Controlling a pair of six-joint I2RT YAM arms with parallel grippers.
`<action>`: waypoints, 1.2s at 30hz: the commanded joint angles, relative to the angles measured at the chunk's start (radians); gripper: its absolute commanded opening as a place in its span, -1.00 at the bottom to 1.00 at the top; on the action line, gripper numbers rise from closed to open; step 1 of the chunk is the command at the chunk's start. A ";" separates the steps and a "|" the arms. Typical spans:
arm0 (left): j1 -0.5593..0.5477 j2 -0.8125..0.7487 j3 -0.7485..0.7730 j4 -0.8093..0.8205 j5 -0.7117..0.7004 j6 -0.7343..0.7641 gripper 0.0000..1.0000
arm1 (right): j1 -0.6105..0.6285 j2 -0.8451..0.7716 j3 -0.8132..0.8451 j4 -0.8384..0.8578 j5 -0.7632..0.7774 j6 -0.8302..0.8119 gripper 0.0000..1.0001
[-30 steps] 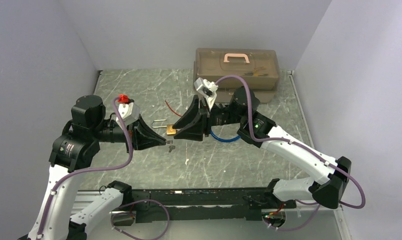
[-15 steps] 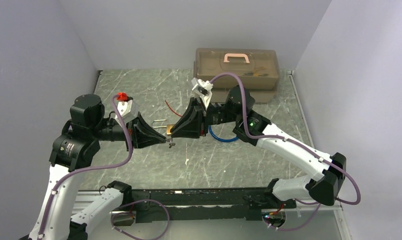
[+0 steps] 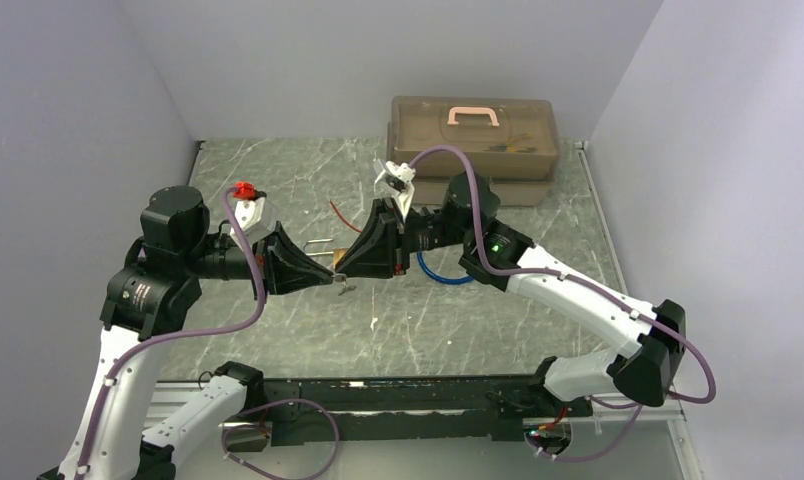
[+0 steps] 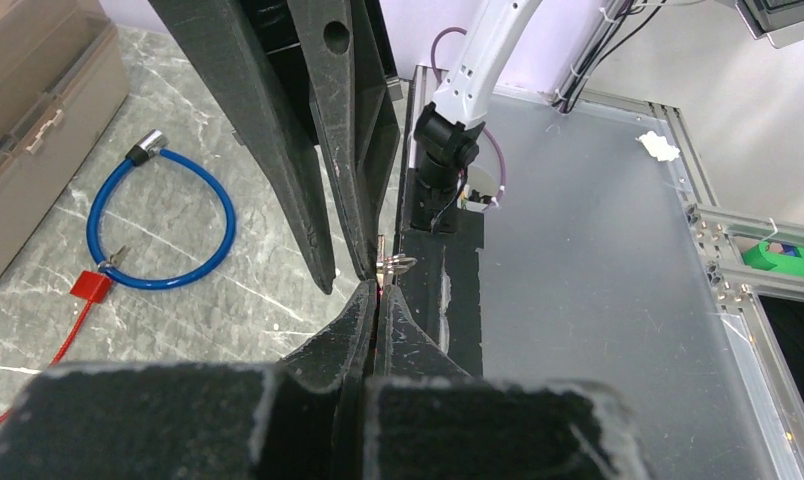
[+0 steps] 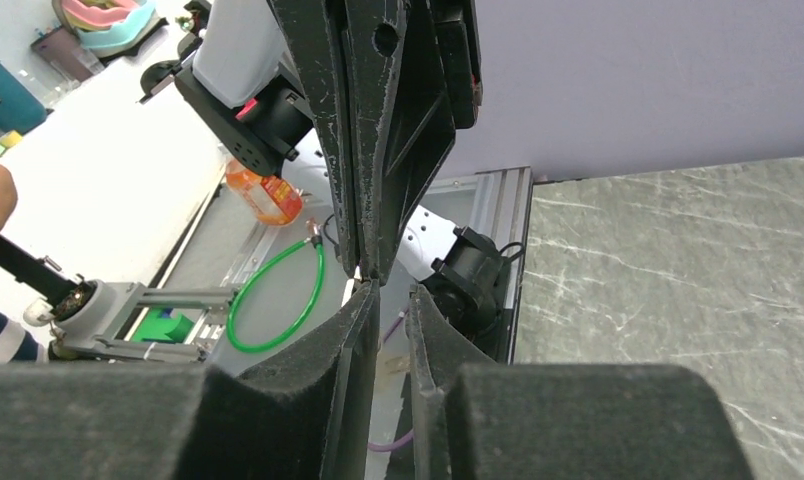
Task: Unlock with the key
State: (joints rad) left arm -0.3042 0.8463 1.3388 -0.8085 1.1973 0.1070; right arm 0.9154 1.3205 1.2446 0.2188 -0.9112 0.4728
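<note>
**Item: key, mid-air between both arms**

- Left end effector [image 4: 378,298]: fully closed, apparently pinching the key [image 4: 388,264], a small metal piece showing just past its tips.
- Right end effector [image 5: 386,300]: jaws nearly together with a narrow slit between them. Whether they have clamped anything cannot be told.
- Brass padlock [image 3: 335,261]: lies on the tabletop, well below the two sets of tips, its shackle pointing towards the left arm.

**Handling note (judgement):** Hold the lock body firmly before any turning. Line the key blade up with the keyway and seat it fully. Rotate about the key's own axis, because a sideways push would twist the lock out of a light grip. The tips crowd each other, so the keyway is hidden in every view.

**Surroundings:**
- Blue cable lock [image 4: 168,225], coiled on the tabletop under the right arm.
- Red tag [image 4: 90,286], with a red wire, beside the cable lock.
- Brown toolbox [image 3: 475,135], pink handle, at the far edge and well apart from the work.

**Obstructions:** The padlock lies about under the meeting point. The cable lock is the next nearest snag.
</note>
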 commanded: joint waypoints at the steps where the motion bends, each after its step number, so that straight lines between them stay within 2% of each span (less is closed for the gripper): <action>1: 0.008 -0.001 0.020 0.046 0.024 -0.016 -1.00 | 0.016 -0.001 0.036 0.031 -0.023 0.009 -0.60; 5: 0.010 -0.003 0.016 0.043 0.031 -0.012 -1.00 | 0.016 -0.018 0.047 -0.023 0.038 -0.030 -0.59; 9: 0.010 -0.006 0.014 0.041 0.040 -0.012 -1.00 | 0.006 -0.065 0.058 -0.059 0.145 -0.070 -0.33; 15: 0.010 -0.012 0.009 0.030 0.051 0.000 -1.00 | -0.017 -0.108 0.064 -0.054 0.197 -0.067 -0.25; 21: 0.010 -0.015 0.010 0.036 0.053 -0.010 -1.00 | -0.019 -0.093 0.034 0.042 0.076 0.009 -0.21; 27: 0.012 -0.013 0.010 0.046 0.054 -0.020 -1.00 | -0.011 -0.055 0.047 0.015 -0.014 0.008 -0.25; 32: 0.015 -0.010 0.010 0.050 0.054 -0.025 -1.00 | 0.016 -0.024 0.087 -0.073 -0.020 -0.032 -0.25; 36: 0.018 -0.009 0.010 0.052 0.054 -0.027 -1.00 | 0.031 -0.013 0.091 -0.084 -0.019 -0.041 -0.37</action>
State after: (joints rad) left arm -0.2935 0.8368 1.3388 -0.7895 1.2179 0.0883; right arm 0.9302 1.3117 1.2850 0.1349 -0.9009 0.4545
